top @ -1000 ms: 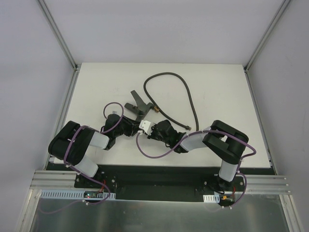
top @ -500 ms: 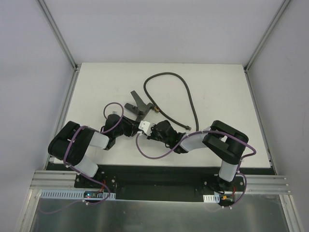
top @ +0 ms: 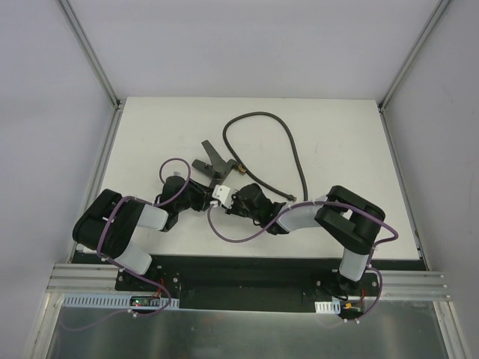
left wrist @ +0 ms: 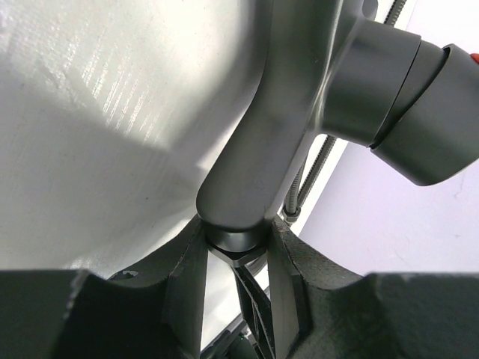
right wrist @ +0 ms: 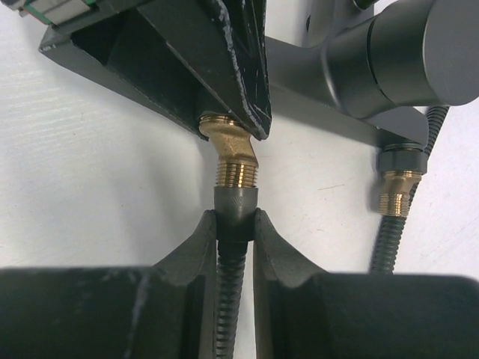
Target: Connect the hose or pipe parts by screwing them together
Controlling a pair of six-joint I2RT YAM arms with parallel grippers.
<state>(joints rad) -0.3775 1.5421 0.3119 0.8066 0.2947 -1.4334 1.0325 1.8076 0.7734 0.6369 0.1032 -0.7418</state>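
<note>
Stretching inward, left gripper [left wrist: 236, 247] clamps the fitting [left wrist: 284, 112], right gripper [right wrist: 236, 224] the hose [right wrist: 233, 280].

Left arm [top: 120, 224] and right arm [top: 348, 221] both folded, wrists angled inward, nearly meeting at centre. Left gripper [left wrist: 237, 233] clamped on fitting [left wrist: 258, 164]; right gripper [right wrist: 235, 221] clamped on hose [right wrist: 235, 199].

The white counter [top: 352, 149] carries a dark-grey hose [top: 258, 114] looping from centre toward twelve o'clock, then down to four; a forked fitting [top: 213, 158] sits at ten.
</note>
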